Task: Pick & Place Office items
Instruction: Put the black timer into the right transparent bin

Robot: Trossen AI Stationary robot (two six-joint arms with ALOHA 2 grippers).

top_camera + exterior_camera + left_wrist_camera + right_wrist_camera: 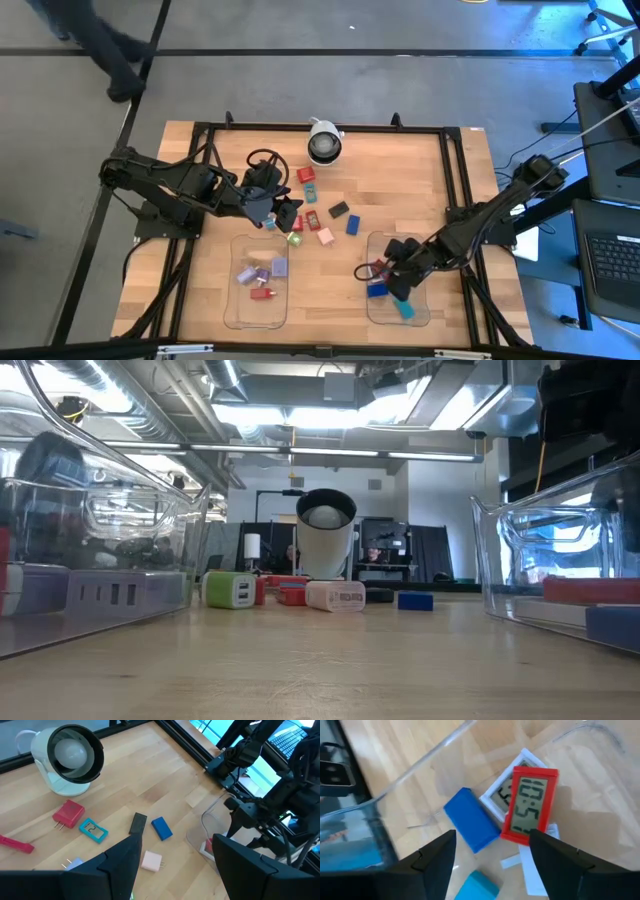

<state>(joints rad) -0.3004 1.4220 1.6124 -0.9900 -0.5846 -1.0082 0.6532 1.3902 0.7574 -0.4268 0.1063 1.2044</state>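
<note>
Loose office items lie mid-table: a red block, a teal clip, a black block, a blue block, a pink one and a green one. My left gripper hovers open over this group, nothing between its fingers. My right gripper stands open above the right clear tray. Below it in the tray lie a blue block, a red-framed display resting partly on a white-framed one, and a teal block.
The left clear tray holds lilac blocks and a small red piece. A white-and-black lamp stands at the table's far middle. A black frame borders the wooden top. Bare wood lies between the two trays.
</note>
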